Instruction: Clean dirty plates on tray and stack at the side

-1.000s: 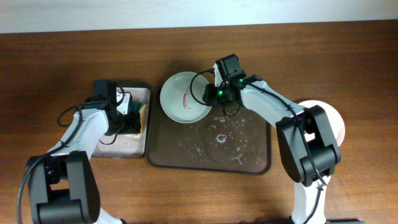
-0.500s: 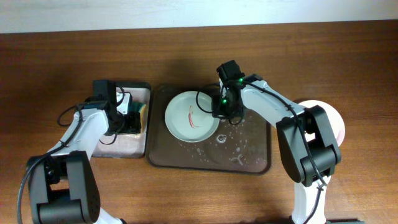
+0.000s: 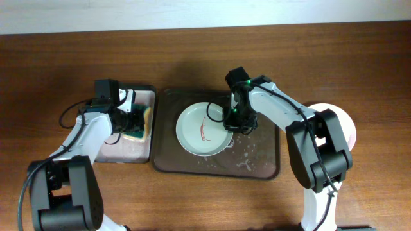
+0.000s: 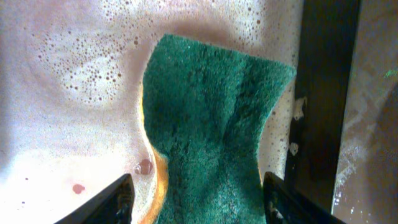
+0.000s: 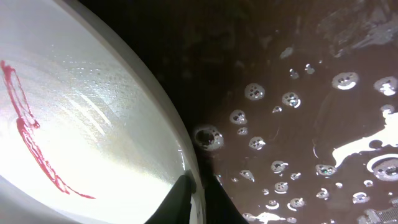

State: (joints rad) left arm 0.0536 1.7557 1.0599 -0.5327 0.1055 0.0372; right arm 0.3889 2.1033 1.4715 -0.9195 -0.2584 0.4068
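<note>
right tool (image 5: 198, 190) pinched on right rim of white plate (image 3: 200, 130), red streak unwiped | plate on tray (image 3: 257, 170), centre-left, reaching left from that tool | left tool (image 3: 131, 122) closing on green sponge (image 4: 211, 124) over sponge tray (image 4: 62, 93), nearer plate's free left side | tray wet, sudsy, likely slick | pinkish plate (image 3: 349, 125) well right on counter (image 3: 64, 51)

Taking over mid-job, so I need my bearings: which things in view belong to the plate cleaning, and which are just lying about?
Job: streaked plate in right hand; brown tray; sponge between left hand's open fingers; sponge tray; pinkish plate at the side.
Lying about: suds on the tray.
</note>
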